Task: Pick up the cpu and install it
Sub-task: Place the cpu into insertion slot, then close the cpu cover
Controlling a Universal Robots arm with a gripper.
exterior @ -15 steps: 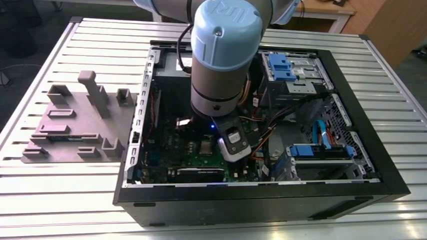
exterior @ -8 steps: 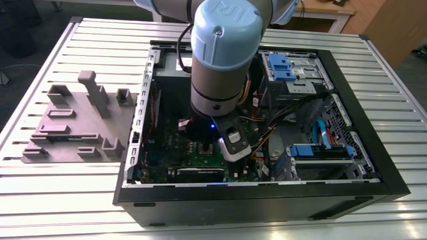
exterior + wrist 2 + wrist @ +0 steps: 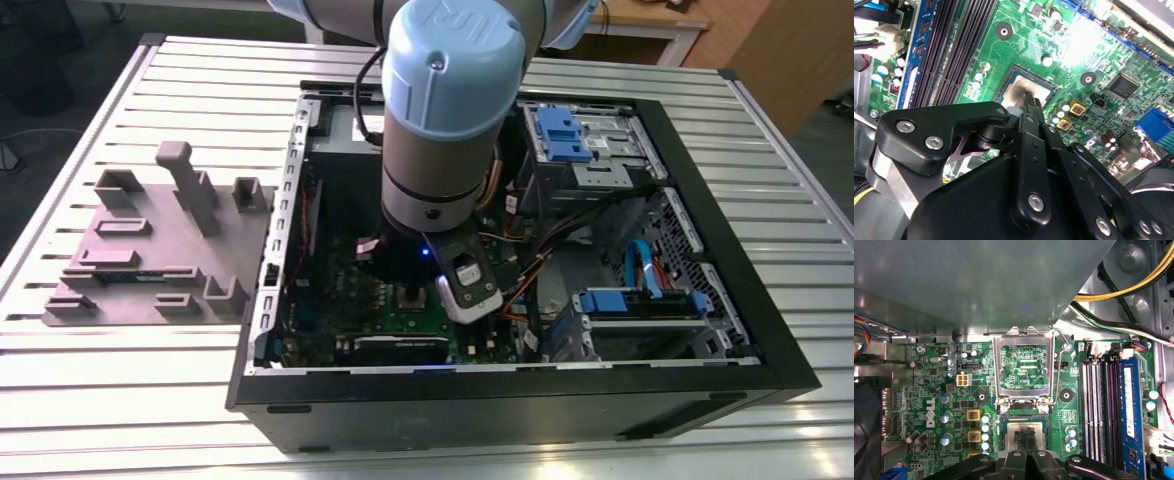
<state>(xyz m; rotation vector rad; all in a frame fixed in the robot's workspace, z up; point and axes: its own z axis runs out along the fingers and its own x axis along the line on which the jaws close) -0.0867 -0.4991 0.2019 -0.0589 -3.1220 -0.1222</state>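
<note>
Deep inside the open case (image 3: 534,395) on the slatted tabletop (image 3: 160,400), the arm's gripper (image 3: 1025,441) hangs over the green board (image 3: 944,390), its fingertips drawn together on the middle of the cpu (image 3: 1041,433). The silvery chip lies directly beneath those tips in both wrist views, set within the dark square of the socket (image 3: 1002,432) and apparently flat. The tips sit over the metal top and not around its edges, so the gripper looks clenched on itself, not clasping the chip. Whether the tips press on the lid or hover a hair above it cannot be told.

The step in hand appears to be seating the cpu. It asks for a level chip with its sides square to the socket walls, since any tilt or sideways drag could harm the contacts underneath. Pressure should be light and straight down, with no twist.

Just beyond the fingertips the silver frame (image 3: 1024,367) stands hinged open, touching neither gripper nor chip, and it wants a clear berth. The dark memory slots (image 3: 1099,405) run alongside the gripper, well apart from it
</note>
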